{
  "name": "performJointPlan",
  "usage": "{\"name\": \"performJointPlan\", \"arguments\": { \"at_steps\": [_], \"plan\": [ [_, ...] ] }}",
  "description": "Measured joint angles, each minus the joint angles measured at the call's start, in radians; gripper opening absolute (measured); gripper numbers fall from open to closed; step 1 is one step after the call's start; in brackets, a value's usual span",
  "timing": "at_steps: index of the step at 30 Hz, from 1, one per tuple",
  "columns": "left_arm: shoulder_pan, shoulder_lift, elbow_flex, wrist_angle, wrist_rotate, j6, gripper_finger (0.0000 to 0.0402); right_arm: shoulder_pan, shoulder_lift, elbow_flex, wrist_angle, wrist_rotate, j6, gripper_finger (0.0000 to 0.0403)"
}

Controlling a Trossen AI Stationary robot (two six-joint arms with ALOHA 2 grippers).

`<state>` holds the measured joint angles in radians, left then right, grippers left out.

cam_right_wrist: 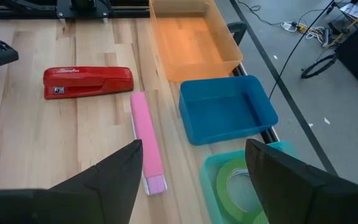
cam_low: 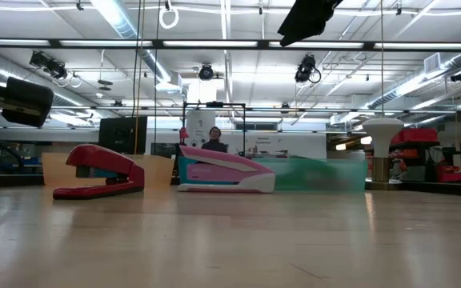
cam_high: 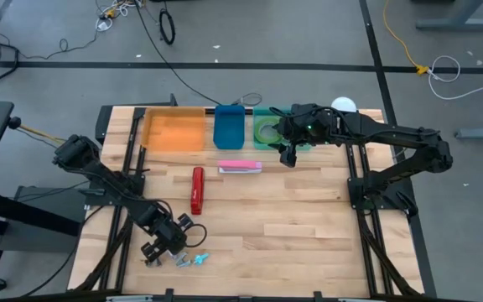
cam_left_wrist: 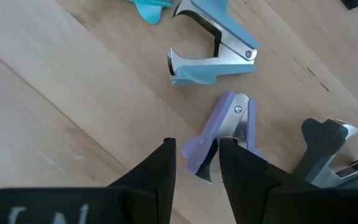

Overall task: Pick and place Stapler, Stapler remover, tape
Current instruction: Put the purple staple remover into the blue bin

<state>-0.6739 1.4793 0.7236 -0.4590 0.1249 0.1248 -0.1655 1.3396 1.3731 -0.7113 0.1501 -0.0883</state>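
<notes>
Left gripper (cam_left_wrist: 194, 163) is part open around a purple staple remover (cam_left_wrist: 225, 132); right gripper (cam_right_wrist: 194, 171) hangs spread above the green tray (cam_right_wrist: 213, 171).
The wrist views show this: a blue remover (cam_left_wrist: 213, 56) lies beyond the left jaws, green tape (cam_right_wrist: 238, 180) between the right ones, pink stapler (cam_right_wrist: 146, 142) and red stapler (cam_right_wrist: 87, 81) beyond.

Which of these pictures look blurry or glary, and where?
Low view: bright ceiling lights, the wooden table up close is soft, the pink stapler fairly sharp. Left wrist view: the left end effector is blurred, the purple staple remover between its fingers clearer. High view: even light, no glare.
</notes>
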Motion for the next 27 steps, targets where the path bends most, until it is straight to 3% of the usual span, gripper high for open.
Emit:
{"name": "performJointPlan", "arguments": {
  "at_steps": [6,19,27],
  "plan": [
    [0.000,0.000,0.000,0.000,0.003,0.001,0.0119,0.000,0.000,0.000,0.000,0.000,0.000,0.0282],
    [0.000,0.000,0.001,0.000,0.027,0.000,0.0027,0.000,0.000,0.000,0.000,0.000,0.000,0.0282],
    [0.000,0.000,0.001,-0.001,0.056,-0.003,0.0013,0.000,0.000,0.000,0.000,0.000,-0.003,0.0282]
  ]
}}
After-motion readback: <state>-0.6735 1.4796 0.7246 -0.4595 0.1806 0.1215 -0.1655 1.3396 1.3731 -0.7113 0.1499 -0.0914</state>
